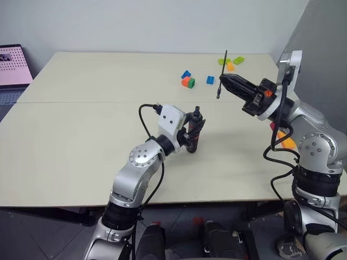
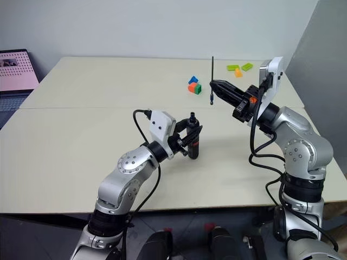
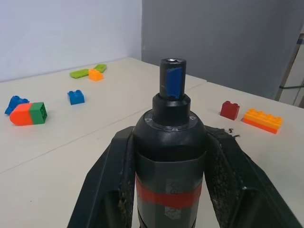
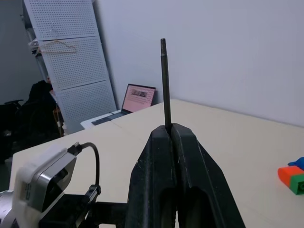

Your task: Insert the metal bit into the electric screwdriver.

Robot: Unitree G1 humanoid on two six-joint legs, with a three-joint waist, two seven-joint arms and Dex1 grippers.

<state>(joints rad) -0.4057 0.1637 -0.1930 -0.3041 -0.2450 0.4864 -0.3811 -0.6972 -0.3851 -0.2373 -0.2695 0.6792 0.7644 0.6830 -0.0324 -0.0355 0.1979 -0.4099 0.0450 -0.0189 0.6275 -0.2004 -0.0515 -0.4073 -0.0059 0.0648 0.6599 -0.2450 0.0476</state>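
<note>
My left gripper (image 1: 191,131) is shut on the electric screwdriver (image 1: 196,123), holding it roughly upright just above the table's middle. In the left wrist view the black screwdriver (image 3: 170,142) with its red band stands between both fingers (image 3: 116,175), its open socket end pointing up. My right gripper (image 1: 223,81) hangs higher and to the right, shut on the metal bit (image 1: 223,67). The thin dark rod stands nearly vertical, sticking out above and below the fingertips. In the right wrist view the bit (image 4: 165,80) rises straight out of the closed fingers (image 4: 156,156). Bit and screwdriver are apart.
Loose bricks lie at the table's far side: a blue, orange and green cluster (image 1: 187,80), a blue brick (image 1: 210,80), green and orange pieces (image 1: 233,63). An orange brick (image 3: 262,119) and a red brick (image 3: 230,109) lie near the right edge. A laptop (image 1: 13,66) sits far left.
</note>
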